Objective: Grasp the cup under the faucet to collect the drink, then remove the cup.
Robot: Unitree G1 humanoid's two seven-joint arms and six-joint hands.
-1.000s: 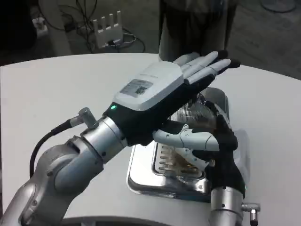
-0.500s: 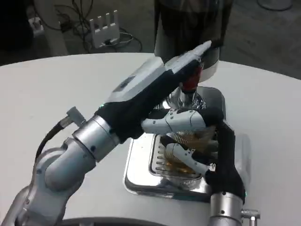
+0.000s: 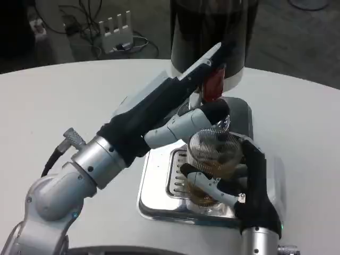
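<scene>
- Cup (image 3: 213, 154) upright in air above drip tray (image 3: 156, 183), near-right of table (image 3: 64, 101), just below faucet (image 3: 212, 85) of dark dispenser (image 3: 207, 26); amber drink in bottom.
- R hand (image 3: 234, 183) wraps cup from near-right side, fingers curled round lower wall.
- L hand (image 3: 186, 98) reaches far over cup to red faucet lever; fingers there open, not closed.
- Cup's axis vertical; R hand nearer, prob. pulls cup near/right to remove.

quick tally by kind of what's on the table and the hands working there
cup: 1
drink dispenser: 1
red tap lever: 1
metal drip tray: 1
robot hands: 2, the left hand up at the lever, the right hand holding the cup
total: 6
</scene>
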